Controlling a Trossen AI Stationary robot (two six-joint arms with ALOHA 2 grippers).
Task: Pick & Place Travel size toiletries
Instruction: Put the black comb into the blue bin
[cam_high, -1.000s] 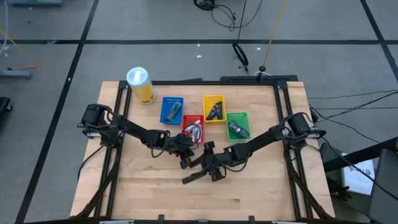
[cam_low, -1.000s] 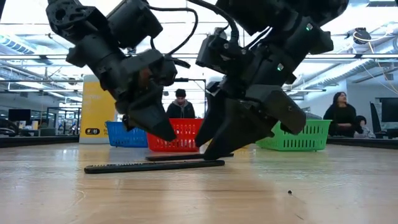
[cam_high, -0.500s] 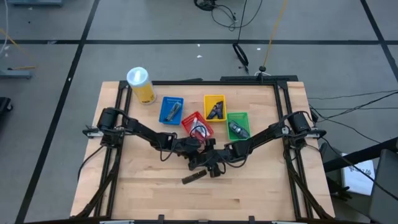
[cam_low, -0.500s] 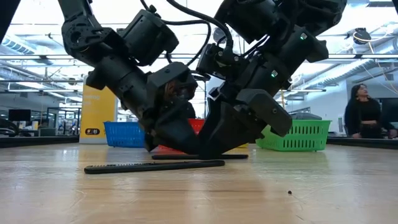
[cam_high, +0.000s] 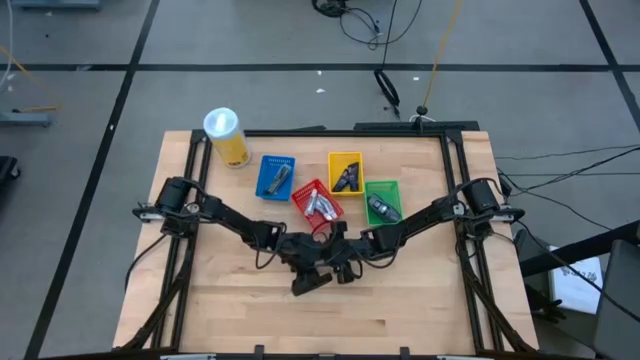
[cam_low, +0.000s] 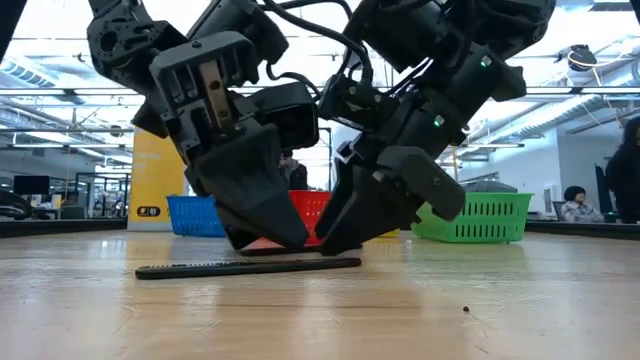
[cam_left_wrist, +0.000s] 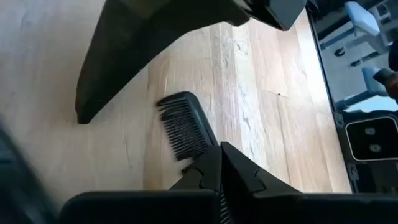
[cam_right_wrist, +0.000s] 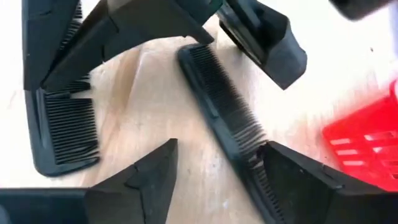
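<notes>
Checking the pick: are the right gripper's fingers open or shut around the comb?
Open. In the right wrist view the right gripper has its two fingers apart, either side of a black comb lying flat on the table.

Baskets (cam_high: 344, 173) close behind crowded end effectors

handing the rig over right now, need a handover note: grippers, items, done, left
Left gripper: shut, tips down by a comb end; which comb, and whether gripped, unclear.
Right gripper: open, astride the long comb on the table; second comb beside it.
Done: blue basket, red basket, yellow basket and green basket each hold items.
Left: lift and place both combs.
</notes>
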